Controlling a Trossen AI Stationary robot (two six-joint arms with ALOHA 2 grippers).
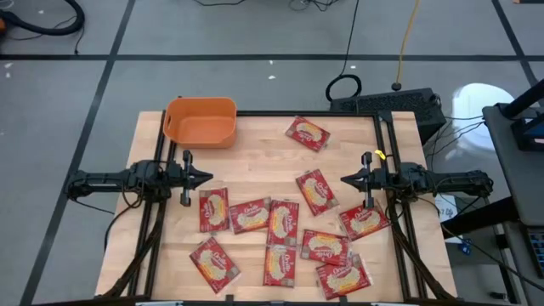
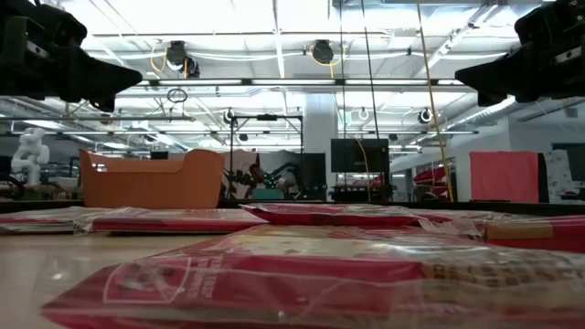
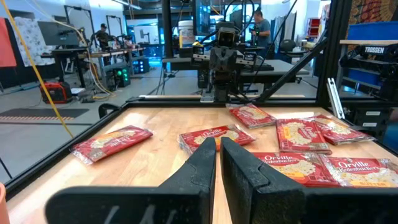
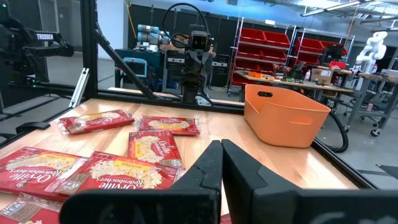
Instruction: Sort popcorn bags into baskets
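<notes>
Several red popcorn bags lie flat on the wooden table, most in the near half, e.g. point(image 1: 213, 209), point(image 1: 283, 223), point(image 1: 324, 247), point(image 1: 343, 276). One bag lies alone farther back point(image 1: 307, 133) and another in the middle point(image 1: 316, 191). The orange basket point(image 1: 200, 121) stands at the far left corner point(image 4: 286, 115); nothing shows inside it. My left gripper point(image 1: 208, 178) hovers level at the left edge, shut, with nothing in it point(image 3: 218, 142). My right gripper point(image 1: 344, 179) hovers level at the right edge, shut, also with nothing in it point(image 4: 221, 144). Each points at the other across the table.
Black frame rails run along the table's left side point(image 1: 157, 221) and right side point(image 1: 399, 229). Bare wood point(image 1: 255, 166) lies between the basket and the bags. A black box with cables point(image 1: 387, 106) sits past the far right corner. People stand in the room beyond point(image 3: 260, 28).
</notes>
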